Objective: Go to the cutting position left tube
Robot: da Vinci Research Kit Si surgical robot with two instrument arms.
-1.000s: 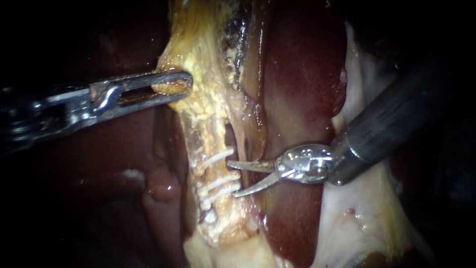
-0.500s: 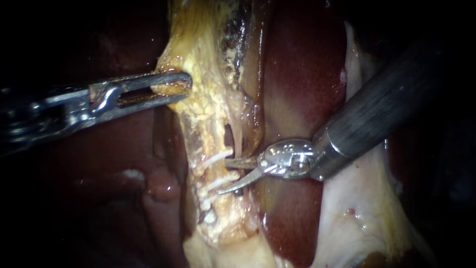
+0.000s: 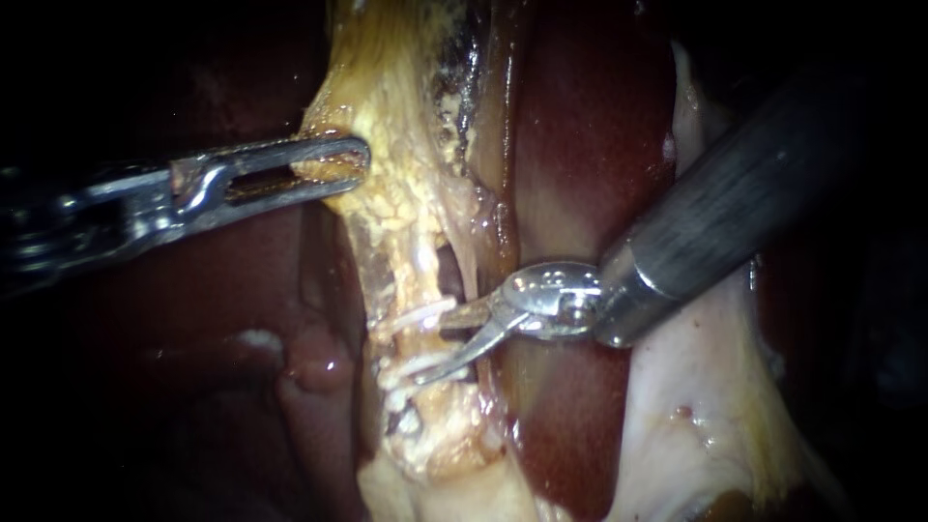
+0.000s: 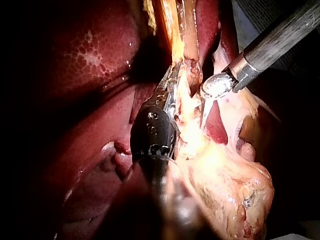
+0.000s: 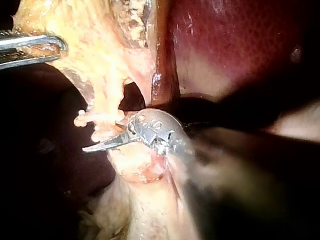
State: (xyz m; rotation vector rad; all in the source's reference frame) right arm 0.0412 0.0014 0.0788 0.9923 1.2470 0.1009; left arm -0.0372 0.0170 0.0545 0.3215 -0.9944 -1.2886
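Pincer of right instrument (image 3: 437,345) open, advanced astride left tube (image 3: 414,333), left instrument (image 3: 356,162) clamping tissue (image 3: 387,106).

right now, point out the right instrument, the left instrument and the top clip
right instrument (image 3: 431,350), endoscope view, midway between its open jaw tips
left instrument (image 3: 360,162), endoscope view, between jaw tips shut on yellow tissue (image 3: 406,208)
top clip (image 3: 418,312), endoscope view, middle of its white bar

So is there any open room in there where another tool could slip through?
Two patches: bare liver between the yellow tissue and the shaft of the right instrument, and dark liver under the left instrument, beside the clipped tube. It is crowded at the clips, where the right instrument's open jaws sit.
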